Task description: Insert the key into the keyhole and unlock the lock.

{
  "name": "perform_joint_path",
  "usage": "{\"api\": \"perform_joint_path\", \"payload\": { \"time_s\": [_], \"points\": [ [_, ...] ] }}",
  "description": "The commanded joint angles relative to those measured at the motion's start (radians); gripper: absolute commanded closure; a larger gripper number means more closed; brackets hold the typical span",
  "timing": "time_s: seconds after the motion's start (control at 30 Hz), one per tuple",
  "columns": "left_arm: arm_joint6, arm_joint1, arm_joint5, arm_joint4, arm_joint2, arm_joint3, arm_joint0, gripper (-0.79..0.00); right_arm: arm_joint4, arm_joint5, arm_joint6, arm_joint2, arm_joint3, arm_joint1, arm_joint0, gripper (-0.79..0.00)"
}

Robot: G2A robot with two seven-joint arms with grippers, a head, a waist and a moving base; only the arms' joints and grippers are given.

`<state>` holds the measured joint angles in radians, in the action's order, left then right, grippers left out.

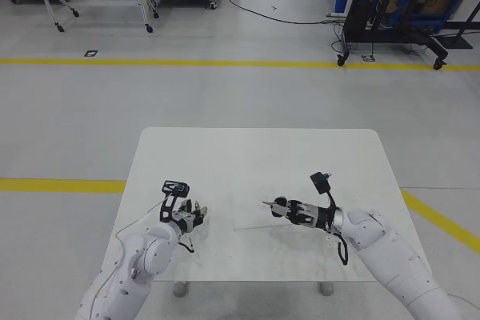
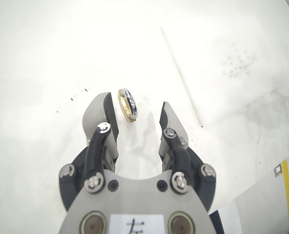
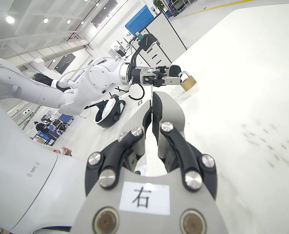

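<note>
Top view: white table point(image 1: 256, 152) fills the middle of the frame, and both arms come up from the bottom edge.
Left gripper spot: the left gripper point(image 1: 198, 213) sits lower left of centre, low over the table.
Right gripper spot: the right gripper point(image 1: 275, 206) sits lower right of centre. Its tips point across at the left one, and the two are well apart.
Lock: the lock point(image 2: 127, 104) is a little brass padlock with a silver shackle. It's sitting on the table between the left gripper's fingers, right up against one finger with a clear gap to the other. Honestly can't tell if it actually touches that near finger.
Left jaws: spread wide, not pinching anything.
Key: the key point(image 3: 151, 90) is just a thin silver sliver seen edge-on, poking out past the right gripper's tips. It's aimed toward the lock but nowhere near it.
Right jaws: pressed together, pinching the key.
Right wrist view: the lock's shackle end is turned toward the left gripper's tips.
Table surface: a few dark specks and scuff marks point(image 2: 239, 62) off to one side of the lock.
</note>
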<state>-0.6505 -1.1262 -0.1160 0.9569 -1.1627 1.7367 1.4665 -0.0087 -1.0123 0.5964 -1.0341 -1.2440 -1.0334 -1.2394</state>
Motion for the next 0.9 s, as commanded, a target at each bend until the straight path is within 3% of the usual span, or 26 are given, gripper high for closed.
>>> {"api": "perform_joint_path", "payload": {
  "time_s": [0.0,0.1,0.53,0.63,0.7,0.87],
  "points": [
    [-0.01,-0.001,-0.011,0.009,0.006,0.004,-0.001,-0.339,0.0,0.0,0.0,0.0,0.0,0.0,0.0,0.0],
    [-0.021,-0.003,-0.035,0.018,0.006,0.006,0.0,-0.305,0.0,0.0,0.0,0.0,0.0,0.0,0.0,0.0],
    [-0.038,-0.011,-0.073,0.073,0.025,0.006,-0.016,-0.286,0.0,0.0,0.0,0.0,0.0,0.0,0.0,0.0],
    [-0.042,-0.016,-0.087,0.089,0.039,-0.002,-0.029,-0.206,0.0,0.0,0.0,0.0,0.0,0.0,0.0,0.0],
    [-0.05,-0.018,-0.096,0.11,0.051,-0.01,-0.04,0.0,0.0,0.0,0.0,0.0,0.0,0.0,0.0,0.0],
    [-0.068,-0.024,-0.097,0.135,0.071,-0.016,-0.062,0.0,0.0,0.0,0.0,0.0,0.0,0.0,0.0,0.0]
  ]
}}
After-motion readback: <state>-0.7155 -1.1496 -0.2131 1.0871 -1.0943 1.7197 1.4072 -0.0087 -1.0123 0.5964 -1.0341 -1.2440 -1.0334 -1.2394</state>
